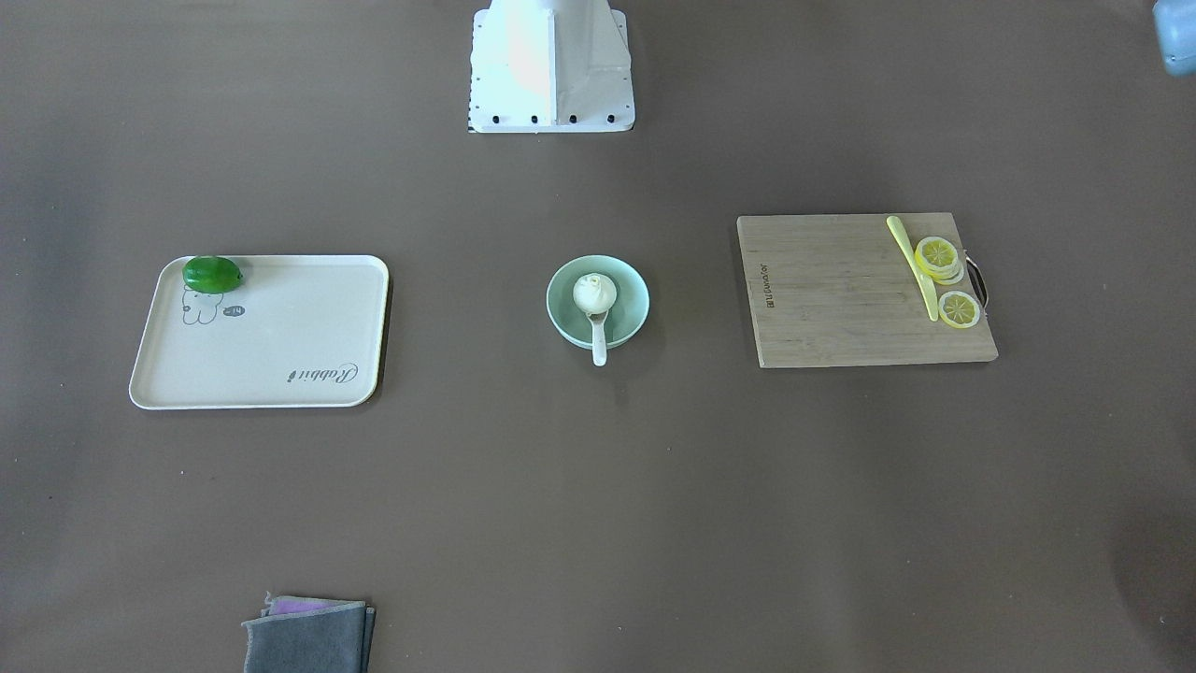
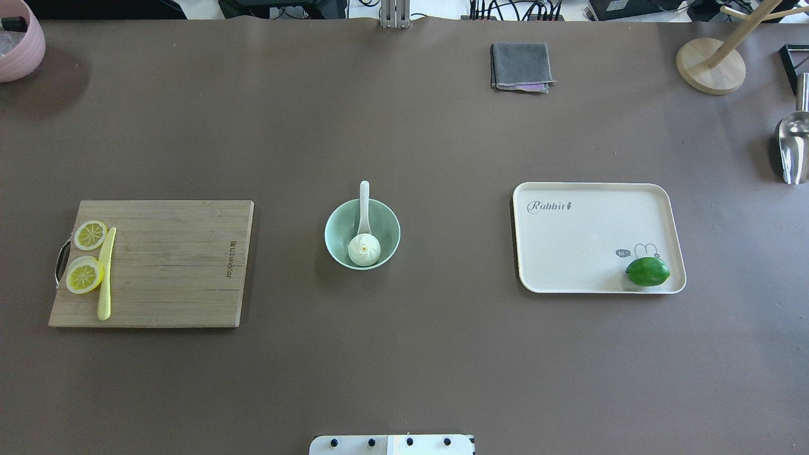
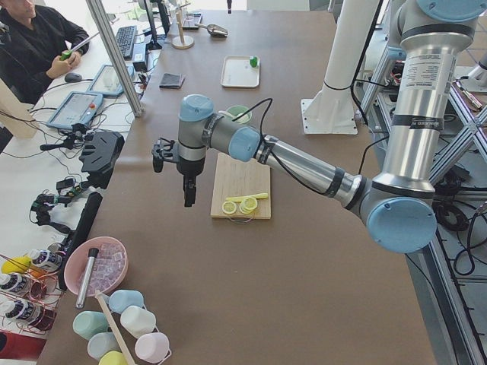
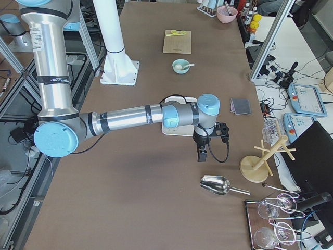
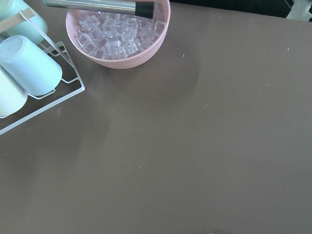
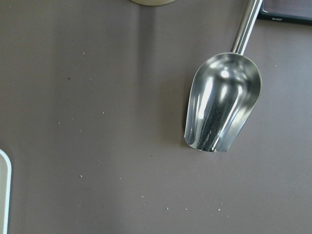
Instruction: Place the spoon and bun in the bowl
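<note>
The pale mint-green bowl (image 1: 628, 283) stands at the table's middle; it also shows in the overhead view (image 2: 387, 222). The white pleated bun (image 1: 594, 293) (image 2: 364, 249) lies inside it. The white soup spoon (image 1: 598, 344) (image 2: 363, 201) rests with its scoop in the bowl by the bun and its handle out over the rim. My left gripper (image 3: 188, 195) hangs above the table's left end, far from the bowl. My right gripper (image 4: 202, 155) hangs above the right end, near a steel scoop. Both show only in the side views, so I cannot tell whether they are open or shut.
A wooden cutting board (image 2: 170, 265) with lemon slices (image 2: 85, 275) and a pale-yellow knife (image 2: 105, 275) lies left of the bowl. A cream tray (image 2: 581, 240) with a lime (image 2: 647, 271) lies right. A grey cloth (image 2: 520, 66), steel scoop (image 6: 222, 105), pink ice bowl (image 5: 119, 34) and wooden stand (image 2: 711, 65) sit at the edges.
</note>
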You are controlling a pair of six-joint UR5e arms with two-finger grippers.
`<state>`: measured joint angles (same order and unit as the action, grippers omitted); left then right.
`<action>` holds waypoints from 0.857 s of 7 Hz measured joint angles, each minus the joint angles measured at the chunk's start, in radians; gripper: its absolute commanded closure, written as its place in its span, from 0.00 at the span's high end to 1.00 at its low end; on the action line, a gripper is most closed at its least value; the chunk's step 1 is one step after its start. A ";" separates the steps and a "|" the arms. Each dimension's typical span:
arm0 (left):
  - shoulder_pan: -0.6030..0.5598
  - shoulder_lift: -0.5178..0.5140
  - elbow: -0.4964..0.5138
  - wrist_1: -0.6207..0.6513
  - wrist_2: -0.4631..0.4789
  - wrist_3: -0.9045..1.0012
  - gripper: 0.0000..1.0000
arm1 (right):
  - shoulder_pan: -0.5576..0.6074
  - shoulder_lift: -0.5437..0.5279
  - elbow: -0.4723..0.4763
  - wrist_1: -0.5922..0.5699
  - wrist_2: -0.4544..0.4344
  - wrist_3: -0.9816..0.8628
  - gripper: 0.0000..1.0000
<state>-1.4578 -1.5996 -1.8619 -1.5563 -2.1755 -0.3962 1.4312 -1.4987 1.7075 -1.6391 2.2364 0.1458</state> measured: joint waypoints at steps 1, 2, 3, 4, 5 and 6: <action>-0.037 0.054 0.004 -0.003 -0.037 0.100 0.98 | 0.000 -0.017 0.025 -0.023 0.020 0.001 1.00; -0.063 0.091 0.004 -0.004 -0.076 0.139 0.98 | 0.000 -0.030 0.037 -0.030 0.041 0.003 1.00; -0.079 0.114 0.004 -0.005 -0.104 0.154 0.98 | 0.000 -0.039 0.040 -0.031 0.054 0.005 1.00; -0.086 0.128 0.009 -0.005 -0.116 0.159 0.98 | 0.000 -0.043 0.040 -0.031 0.063 0.006 1.00; -0.088 0.136 0.015 -0.005 -0.119 0.161 0.98 | 0.000 -0.044 0.038 -0.031 0.067 0.008 1.00; -0.089 0.140 0.020 -0.005 -0.120 0.161 0.98 | 0.000 -0.049 0.028 -0.030 0.068 0.007 1.00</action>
<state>-1.5469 -1.4600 -1.8417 -1.5616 -2.2959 -0.2349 1.4312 -1.5473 1.7350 -1.6696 2.3039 0.1529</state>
